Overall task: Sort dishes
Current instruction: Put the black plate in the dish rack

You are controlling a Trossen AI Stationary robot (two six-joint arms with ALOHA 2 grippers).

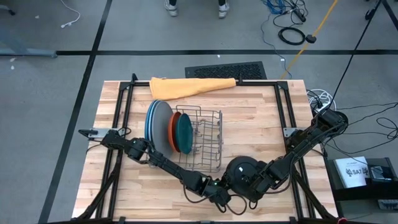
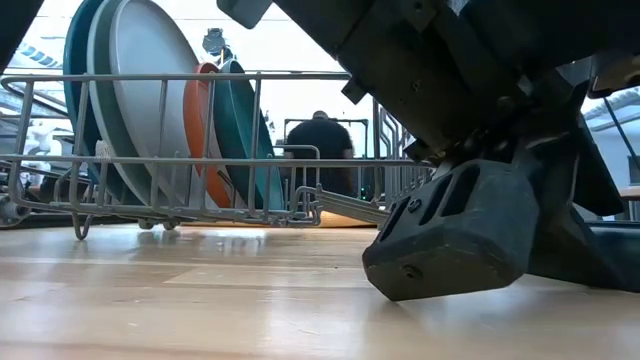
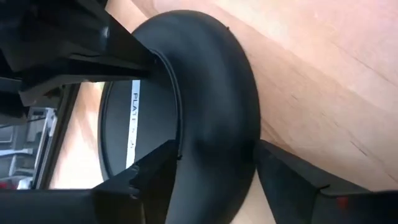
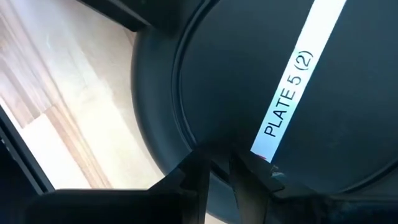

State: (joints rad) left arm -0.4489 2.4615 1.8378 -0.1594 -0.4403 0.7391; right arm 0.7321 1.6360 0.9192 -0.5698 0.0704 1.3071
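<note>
The black plate with a white stripe (image 1: 241,169) is near the table's front edge, between both grippers. My left gripper (image 1: 217,190) reaches it from the left and is part open around its rim. My right gripper (image 1: 260,182) reaches it from the right and is nearly shut at its underside, inside the rim. The large light blue, blue and grey plates (image 1: 157,124) stand on edge at the left end of the wire rack (image 1: 208,140). The orange plate (image 1: 173,132) and the teal plate (image 1: 185,132) stand on edge beside them. My left gripper has the black plate's rim (image 3: 217,155) between its two fingers, one finger (image 3: 158,177) by the inner face and one (image 3: 289,183) by the underside. The gap is wider than the rim. The plate stands tilted above the wood. My right gripper is at the plate's underside near the end of the white stripe labelled "PLATE 5 (2)" (image 4: 286,106). Its two fingers (image 4: 189,180) are close together. The fingers hide the place of contact. My right gripper also shows in the left wrist view (image 3: 74,56) at the raised ring on the underside.
A folded orange cloth (image 1: 189,87) lies at the table's far edge behind the rack. The rack's right half holds no plates. A person's feet (image 1: 196,7) show beyond the table. Bare wood lies to the left and right of the arms.
</note>
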